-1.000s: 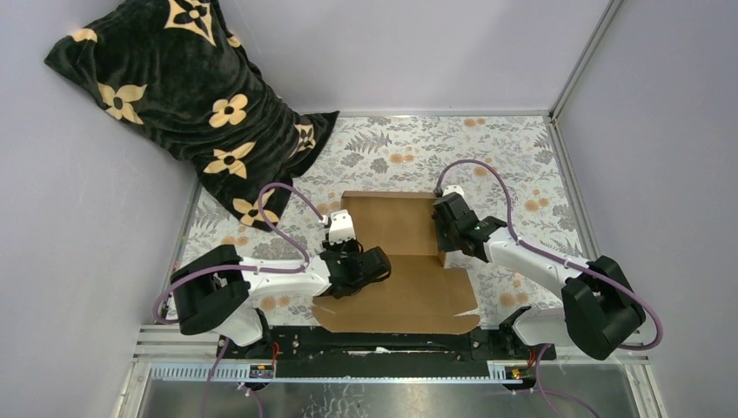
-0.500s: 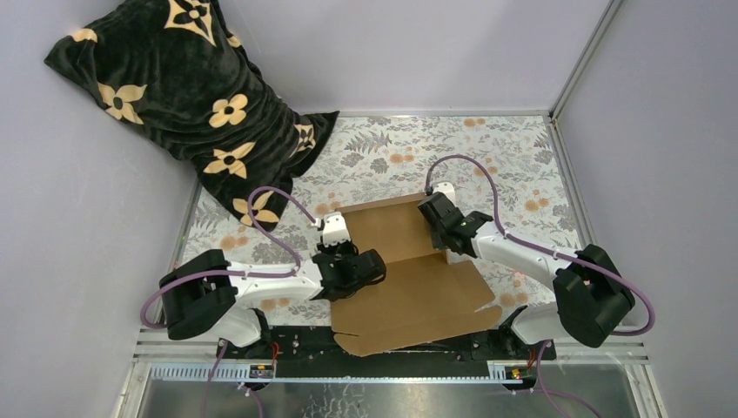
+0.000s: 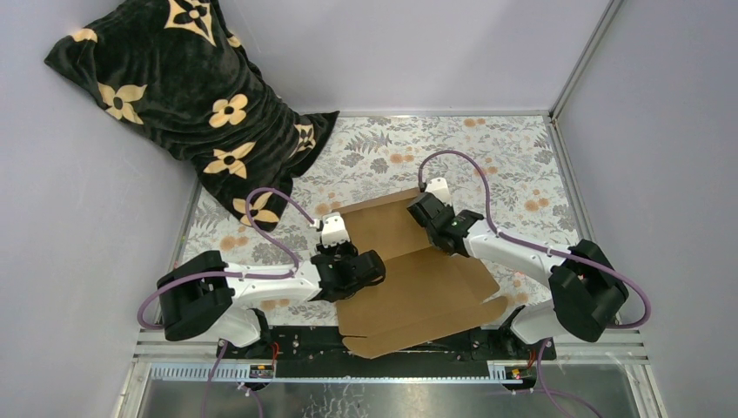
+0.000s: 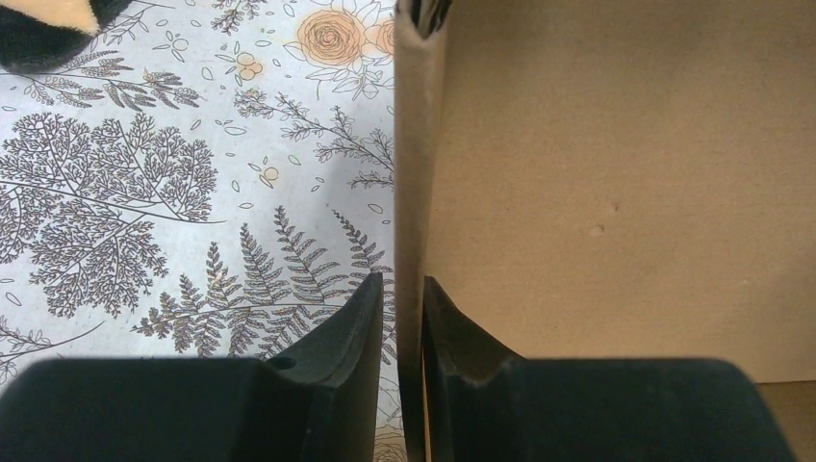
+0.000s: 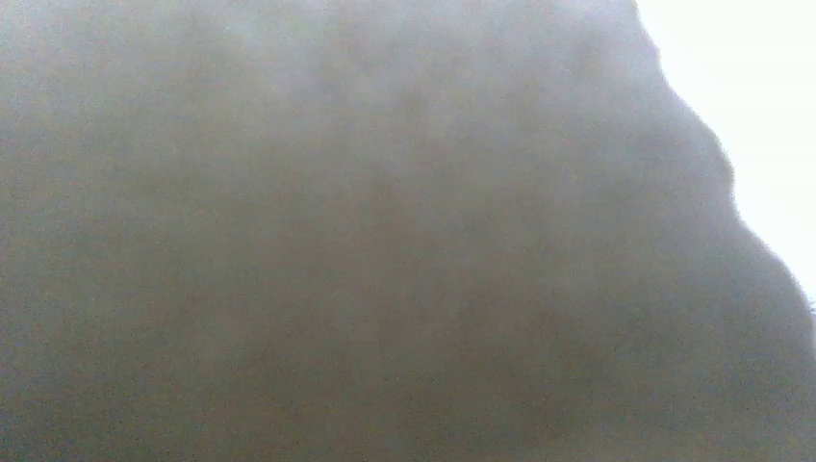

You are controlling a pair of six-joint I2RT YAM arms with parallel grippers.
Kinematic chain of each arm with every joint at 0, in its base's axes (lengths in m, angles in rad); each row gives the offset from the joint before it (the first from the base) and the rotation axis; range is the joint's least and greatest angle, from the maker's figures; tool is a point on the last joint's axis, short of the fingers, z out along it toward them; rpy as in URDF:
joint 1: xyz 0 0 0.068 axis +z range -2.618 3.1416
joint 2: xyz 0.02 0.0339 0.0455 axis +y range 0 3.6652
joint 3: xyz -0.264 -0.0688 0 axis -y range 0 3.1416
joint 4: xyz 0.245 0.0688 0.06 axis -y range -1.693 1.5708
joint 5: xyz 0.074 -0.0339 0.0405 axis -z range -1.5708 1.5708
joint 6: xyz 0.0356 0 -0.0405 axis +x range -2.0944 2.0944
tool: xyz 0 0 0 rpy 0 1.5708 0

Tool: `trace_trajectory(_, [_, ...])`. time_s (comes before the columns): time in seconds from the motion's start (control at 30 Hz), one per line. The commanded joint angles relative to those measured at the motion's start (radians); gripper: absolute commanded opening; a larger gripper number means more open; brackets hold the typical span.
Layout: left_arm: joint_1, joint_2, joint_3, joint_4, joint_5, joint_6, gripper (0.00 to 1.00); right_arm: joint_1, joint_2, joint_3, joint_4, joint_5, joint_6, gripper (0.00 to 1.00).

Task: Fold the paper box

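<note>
The paper box [image 3: 418, 292] is a brown cardboard sheet lying skewed on the floral mat, its far part raised into walls and its near flap reaching over the front rail. My left gripper [image 3: 348, 259] is at the box's left wall. In the left wrist view the gripper [image 4: 402, 281] has one finger on each side of that upright wall [image 4: 616, 173] and is shut on it. My right gripper [image 3: 432, 225] sits at the box's far right wall. The right wrist view is filled by a blurred brown surface [image 5: 337, 241], and its fingers are hidden.
A black blanket with cream flowers [image 3: 174, 96] is heaped at the back left corner and spills onto the floral mat [image 3: 487, 148]. Grey walls close in the left, back and right. A black rail [image 3: 287, 341] runs along the near edge between the arm bases.
The box has turned counter-clockwise; its near flap swung right and over the front rail. The right gripper moved with it, going left.
</note>
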Motion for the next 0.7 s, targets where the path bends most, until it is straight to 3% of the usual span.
trace_trajectory(0.0, [-0.005, -0.028, -0.013, -0.043, -0.099, -0.015, 0.26, 0.008, 0.023, 0.007, -0.075, 0.281, -0.094, 0.04])
trace_trajectory(0.67, [-0.005, -0.038, -0.017, -0.046, -0.107, -0.011, 0.26, 0.102, 0.114, 0.018, -0.075, 0.567, -0.067, 0.0])
